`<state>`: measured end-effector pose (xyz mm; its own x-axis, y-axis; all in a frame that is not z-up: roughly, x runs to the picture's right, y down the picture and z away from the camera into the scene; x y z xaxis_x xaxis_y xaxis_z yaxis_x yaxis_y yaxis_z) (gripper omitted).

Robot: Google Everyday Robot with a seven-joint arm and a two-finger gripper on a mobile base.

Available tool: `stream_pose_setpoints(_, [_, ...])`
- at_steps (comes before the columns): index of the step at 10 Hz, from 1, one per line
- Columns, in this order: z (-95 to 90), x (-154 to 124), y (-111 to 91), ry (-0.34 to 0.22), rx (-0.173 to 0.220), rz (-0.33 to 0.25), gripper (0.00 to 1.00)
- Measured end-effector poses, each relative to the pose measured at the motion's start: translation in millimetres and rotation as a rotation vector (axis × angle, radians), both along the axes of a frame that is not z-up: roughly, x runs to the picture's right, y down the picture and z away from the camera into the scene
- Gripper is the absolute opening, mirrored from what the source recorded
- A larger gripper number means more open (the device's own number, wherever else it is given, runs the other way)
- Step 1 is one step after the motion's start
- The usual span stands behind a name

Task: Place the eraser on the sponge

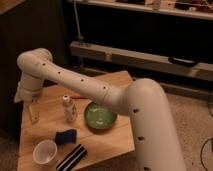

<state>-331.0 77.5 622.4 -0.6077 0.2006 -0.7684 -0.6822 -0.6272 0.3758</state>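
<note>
Pincer (31, 107) sits at the left of the frame, high over the left edge of the desk (117, 80), hanging off the white arm (80, 85) that sweeps in from the lower right. Open or closed: cannot tell from this view. Nothing visibly in it.

Surface: light wooden desk, plank top, seen at an angle, corner pointing to the upper centre. Room is dark; a grey metal rail (145, 57) runs across behind the desk, with dark shelving above it. Speckled floor (192, 117) at the right.

Count on the desk:
- 1 eraser (72, 156), black with white stripes, lying flat and diagonal at the front edge, lower left of the frame. Just right of the cup, just below the sponge, not on it.
- 1 sponge (66, 136), dark blue, flat, between the eraser and the bottle.
- 1 white cup (45, 151), upright, lower left.
- 1 green bowl (100, 116), mid-desk, right of the sponge.
- 1 small pale bottle (69, 108), upright, just left of the bowl.
- 1 thin red item (77, 96) behind the bottle, too small to identify.

Eraser and sponge are both well apart from the pincer.
</note>
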Motion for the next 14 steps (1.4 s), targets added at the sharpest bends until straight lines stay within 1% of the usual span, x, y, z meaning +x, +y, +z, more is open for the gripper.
stream_pose_setpoints(1, [-8.9, 17, -2, 0.026, 0.008, -0.005, 0.80])
stream_pose_setpoints(2, [-21.7, 39, -4, 0.050, 0.008, -0.003, 0.80])
stream_pose_setpoints(3, [-28.6, 51, -3, 0.062, 0.006, 0.001, 0.80])
stream_pose_setpoints(4, [-32.2, 57, 2, 0.070, 0.005, 0.004, 0.80])
stream_pose_setpoints(6, [-33.2, 71, 21, 0.097, 0.009, 0.014, 0.80])
stream_pose_setpoints(8, [-31.5, 85, 44, 0.125, 0.026, 0.026, 0.80])
stream_pose_setpoints(10, [-29.9, 104, 77, 0.159, 0.071, 0.048, 0.80])
stream_pose_setpoints(11, [-30.7, 121, 97, 0.176, 0.098, 0.060, 0.80])
stream_pose_setpoints(12, [-35.8, 144, 116, 0.196, 0.121, 0.078, 0.80])
stream_pose_setpoints(14, [-42.3, 182, 146, 0.216, 0.150, 0.120, 0.80])
